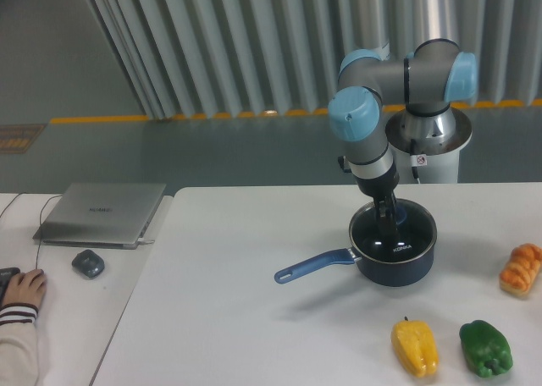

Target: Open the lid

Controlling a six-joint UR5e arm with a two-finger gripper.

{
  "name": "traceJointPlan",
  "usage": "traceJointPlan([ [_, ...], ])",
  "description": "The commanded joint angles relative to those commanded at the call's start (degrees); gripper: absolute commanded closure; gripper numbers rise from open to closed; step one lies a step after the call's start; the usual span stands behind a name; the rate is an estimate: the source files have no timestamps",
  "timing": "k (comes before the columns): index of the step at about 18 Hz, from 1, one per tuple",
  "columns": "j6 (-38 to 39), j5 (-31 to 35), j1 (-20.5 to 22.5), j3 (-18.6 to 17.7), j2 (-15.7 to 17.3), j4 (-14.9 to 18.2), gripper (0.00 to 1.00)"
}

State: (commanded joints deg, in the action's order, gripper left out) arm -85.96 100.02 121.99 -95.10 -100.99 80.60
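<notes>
The lid (381, 236) is a round dark glass disc with a thin silver rim and small white lettering. It lies flat on the dark blue saucepan (406, 267), whose long blue handle (312, 266) points left. My gripper (389, 223) comes down from the arm onto the lid's centre. A bit of blue shows just to the right of its dark fingers (386, 215), where the knob (401, 217) is. The fingers are too small and dark to show how wide they stand or whether they hold the knob.
A yellow pepper (415, 347) and a green pepper (485, 348) lie near the front right, and an orange bread-like item (520, 268) at the right edge. On the left side table are a laptop (103, 212), a mouse (88, 262) and a person's hand (25, 286).
</notes>
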Motion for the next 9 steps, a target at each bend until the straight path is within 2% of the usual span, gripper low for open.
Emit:
traceJointPlan([
  [9, -0.44, -0.35, 0.0, 0.79, 0.0, 0.35, 0.38],
])
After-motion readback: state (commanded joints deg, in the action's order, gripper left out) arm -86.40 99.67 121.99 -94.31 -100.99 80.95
